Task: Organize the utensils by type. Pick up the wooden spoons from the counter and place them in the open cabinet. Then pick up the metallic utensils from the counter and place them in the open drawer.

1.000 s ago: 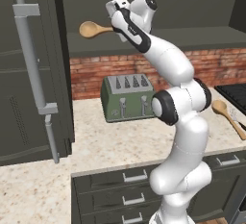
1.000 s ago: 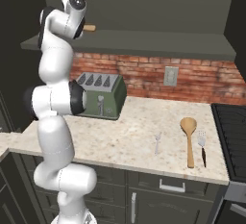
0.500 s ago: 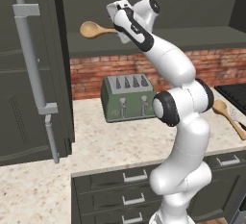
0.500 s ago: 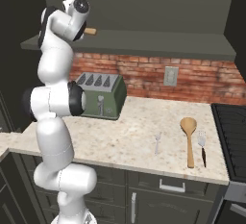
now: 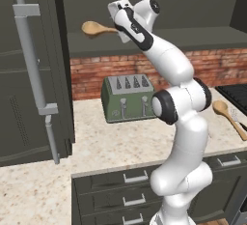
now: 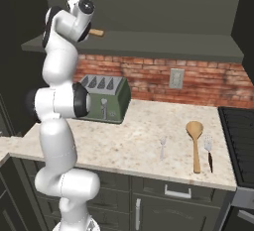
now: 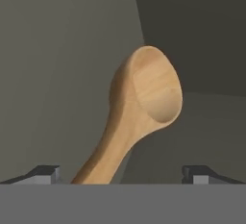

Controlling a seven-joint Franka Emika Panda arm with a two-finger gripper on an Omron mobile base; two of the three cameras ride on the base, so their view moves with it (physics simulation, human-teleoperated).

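First wooden spoon (image 7: 144, 103) probably released onto cabinet shelf (image 5: 202, 38); gripper (image 7: 122, 172) spread wide, nothing clamped. Second spoon (image 6: 195, 143), 4 o'clock on counter (image 6: 134, 145), is to be fetched next.

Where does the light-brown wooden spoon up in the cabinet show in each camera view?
Left base view: the light-brown wooden spoon at upper left, on the cabinet shelf.
Right base view: its handle end beside the arm.
Hand view: bowl centre, between open gripper.
Shared landmark: green toaster.

The wooden spoon (image 7: 139, 107) handle's lower end is hidden between the tool's fingertips (image 7: 45, 174).
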